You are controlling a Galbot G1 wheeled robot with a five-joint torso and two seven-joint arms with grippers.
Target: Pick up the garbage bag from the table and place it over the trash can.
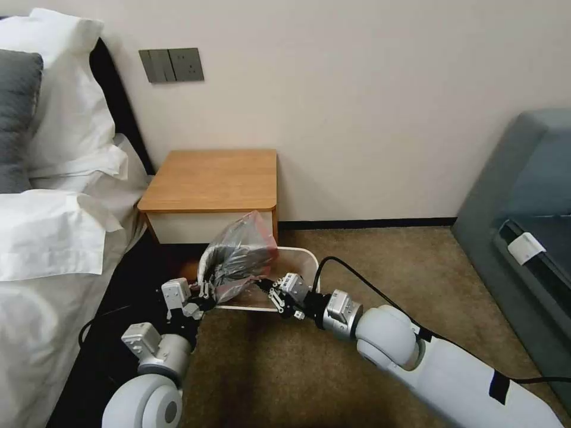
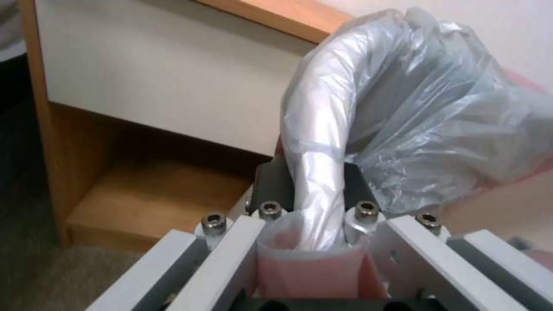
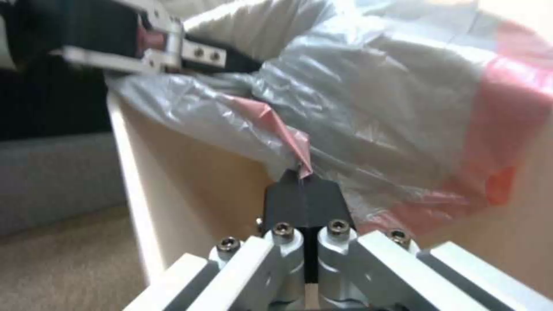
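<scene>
left gripper: the bin's left rim corner, wrapped in bag film, is straddled by the dark fingers in the left wrist view; they are held apart by the covered rim between them.
right gripper: a small fold of the pink band is pinched between dark pads pressed together, at the near rim of the bin.
garbage bag: grey crinkled film with a pink band is seen bunched over the left part of the bin's opening, rising above the rim; one edge is stretched over the left corner, another is drawn to the right gripper.
trash can: a cream-white bin is set on the carpet, just in front of the nightstand; its right half is left uncovered.
table: the wooden top is seen behind the bin, against the wall.
carpet: brown pile is spread under the bin and both arms.
bed: white linen and pillows are seen at the robot's left, beside the nightstand.
</scene>
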